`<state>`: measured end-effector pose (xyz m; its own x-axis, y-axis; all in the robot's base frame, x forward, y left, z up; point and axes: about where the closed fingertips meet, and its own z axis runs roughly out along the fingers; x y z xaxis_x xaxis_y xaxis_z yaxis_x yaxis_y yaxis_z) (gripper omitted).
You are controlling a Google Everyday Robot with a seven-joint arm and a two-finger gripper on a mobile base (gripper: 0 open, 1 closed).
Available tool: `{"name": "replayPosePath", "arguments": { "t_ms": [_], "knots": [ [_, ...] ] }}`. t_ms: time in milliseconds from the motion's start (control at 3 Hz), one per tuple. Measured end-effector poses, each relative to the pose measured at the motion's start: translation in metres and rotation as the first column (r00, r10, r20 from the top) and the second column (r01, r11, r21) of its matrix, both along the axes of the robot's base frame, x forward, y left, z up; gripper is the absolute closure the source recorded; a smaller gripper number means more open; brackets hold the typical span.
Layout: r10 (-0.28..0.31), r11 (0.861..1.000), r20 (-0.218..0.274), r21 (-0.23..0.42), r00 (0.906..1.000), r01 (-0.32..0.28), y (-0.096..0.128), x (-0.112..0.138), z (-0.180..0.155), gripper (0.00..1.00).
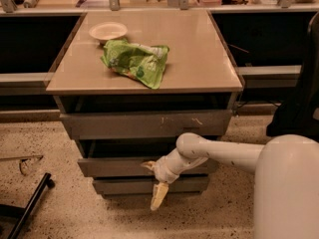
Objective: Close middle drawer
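On smooth tan cabinet top [199, 59]: round pale bowl [107, 31], crinkled green bag [135, 61]. Below, the middle drawer [114, 167], flat grey front, sits slightly out. Gripper [153, 180] against it, yellowish fingers [159, 197] splayed wide, holding nothing.

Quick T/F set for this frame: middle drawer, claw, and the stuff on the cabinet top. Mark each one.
1. The middle drawer is fully shut. False: it stands partly out, with its dark interior showing above its front.
2. The claw is at the middle drawer's front, right of centre. True.
3. A green bag lies on the cabinet top. True.
4. The white bowl sits inside the middle drawer. False: it is on the cabinet top, behind the green bag.
5. The claw grips the green bag. False: it is open and down at the drawer, well below the bag.
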<state>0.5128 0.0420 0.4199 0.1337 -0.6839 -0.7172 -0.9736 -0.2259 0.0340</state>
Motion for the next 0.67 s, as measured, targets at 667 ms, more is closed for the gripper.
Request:
{"name": "replayPosePath", "arguments": {
  "t_ms": [667],
  "knots": [
    [-0.004,0.998,0.062,-0.057,0.9981,0.008,0.0061,0.0048,0.0082,0.0]
  ]
}}
